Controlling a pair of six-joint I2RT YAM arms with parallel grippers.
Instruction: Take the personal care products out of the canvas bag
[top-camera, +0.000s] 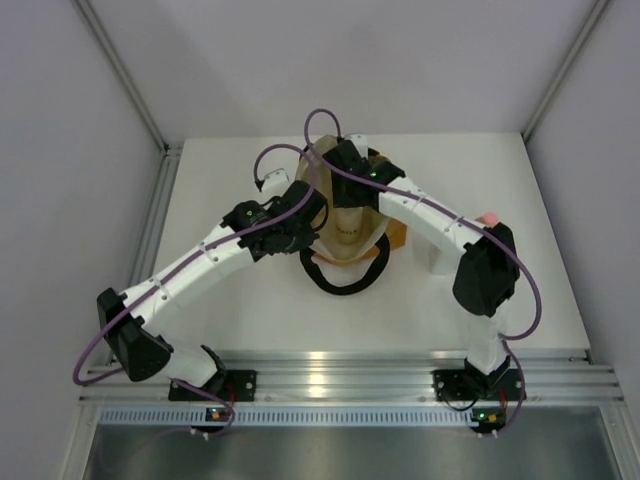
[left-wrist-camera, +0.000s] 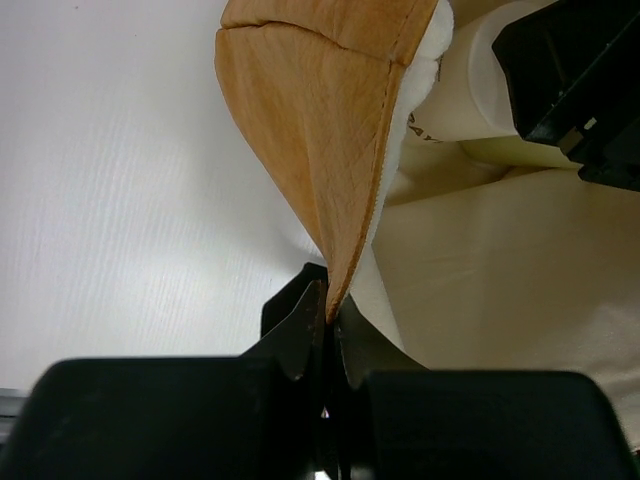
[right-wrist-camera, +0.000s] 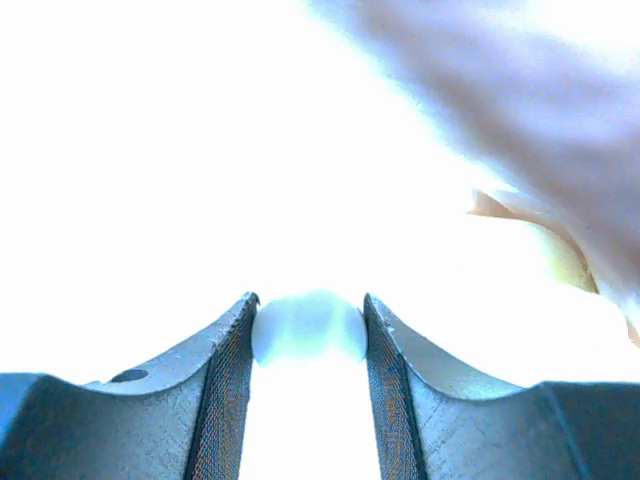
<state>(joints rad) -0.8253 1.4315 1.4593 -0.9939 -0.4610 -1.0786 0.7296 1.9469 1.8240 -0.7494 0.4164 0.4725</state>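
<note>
**bench_lurker:** how far into the unpacking are you?

**me:** About halfway, I reckon. Going left to right: my left gripper (left-wrist-camera: 325, 335) is pinched all the way down on the rim of the canvas bag (left-wrist-camera: 310, 110). The orange fabric is squeezed between its fingers, which holds the mouth open. The bag sits mid-worktop (top-camera: 250, 300).

**bench_lurker:** and the other arm?

**me:** The right gripper (right-wrist-camera: 308, 305) is down inside the bag. It's closed to a narrow gap on a small white rounded top (right-wrist-camera: 308, 335), with both fingers touching it. That wrist view is badly blown out, so I can't tell which product it is. A pale yellow-green bottle (right-wrist-camera: 550, 260) lies near it, in the bag too.

**bench_lurker:** anything out yet?

**me:** Far right there's a pink cap (top-camera: 488, 216) peeking out beside my right arm. So I'd guess the pink-capped one is already on the worktop. That leaves the one in hand and the yellow-green one, as a fourth, white one is out there too, partly under my right arm.
</note>
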